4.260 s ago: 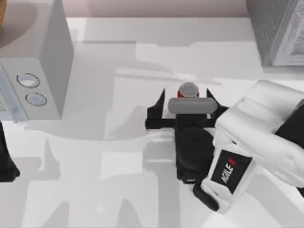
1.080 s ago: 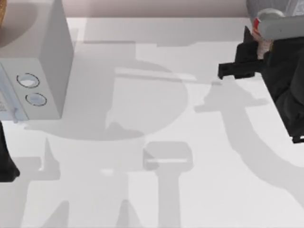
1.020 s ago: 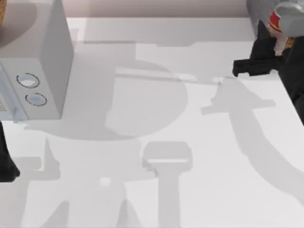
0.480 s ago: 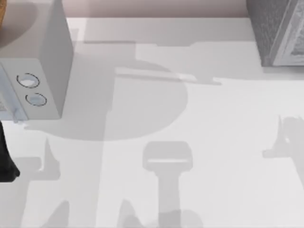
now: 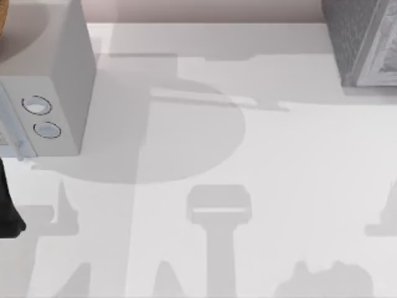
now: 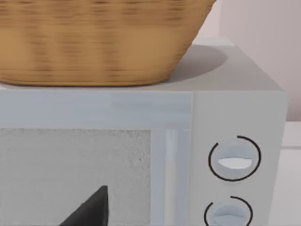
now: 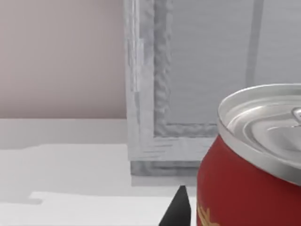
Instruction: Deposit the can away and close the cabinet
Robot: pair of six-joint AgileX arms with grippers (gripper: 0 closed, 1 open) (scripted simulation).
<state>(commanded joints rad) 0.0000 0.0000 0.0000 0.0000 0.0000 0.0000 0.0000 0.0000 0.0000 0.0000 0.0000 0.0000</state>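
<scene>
the can (image 7: 249, 165) sits very close before the right wrist camera, upright, silver top up, with one dark fingertip (image 7: 179, 207) of the right gripper just beside its red wall (whether the fingers pinch it, i cannot tell). behind it stands the grey cabinet (image 7: 188, 80), at the table's (image 5: 248, 155) far right corner. the left arm (image 5: 7, 211) stays parked by the microwave (image 5: 43, 93), under a basket (image 6: 94, 42).

White table (image 5: 260, 149) fills most of the top view, crossed by soft grey shadows. Grey microwave (image 5: 56, 81) at upper left with two round dials (image 5: 36, 105) on its front, wicker basket (image 6: 94, 42) on top; grey textured cabinet (image 5: 363, 40) at upper right. Pale pinkish wall (image 5: 205, 9) along the top edge.
</scene>
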